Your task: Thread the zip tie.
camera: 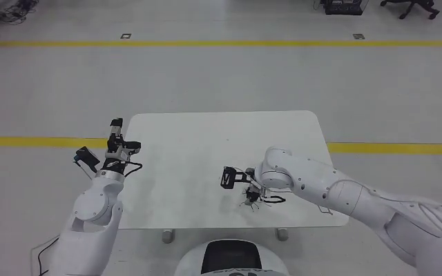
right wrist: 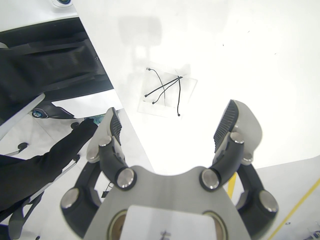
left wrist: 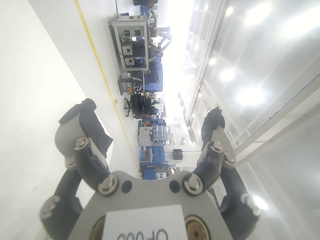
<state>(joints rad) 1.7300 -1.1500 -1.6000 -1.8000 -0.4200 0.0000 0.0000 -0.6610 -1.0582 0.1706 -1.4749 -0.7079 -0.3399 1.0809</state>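
Right fingers (right wrist: 226,123) spread wide; zip ties (right wrist: 163,86) lie crossed beyond them, untouched.

zip ties (right wrist: 162,87) crossed, too thin to count w/ certainty, clear sheet (right wrist: 187,88) edges barely visible

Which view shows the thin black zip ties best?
Right wrist view: thin black zip ties lie crossed on a clear square sheet, unobstructed ahead of the right gripper. Top view: a small dark tangle, likely them, by the right arm. Left wrist view faces the hall.
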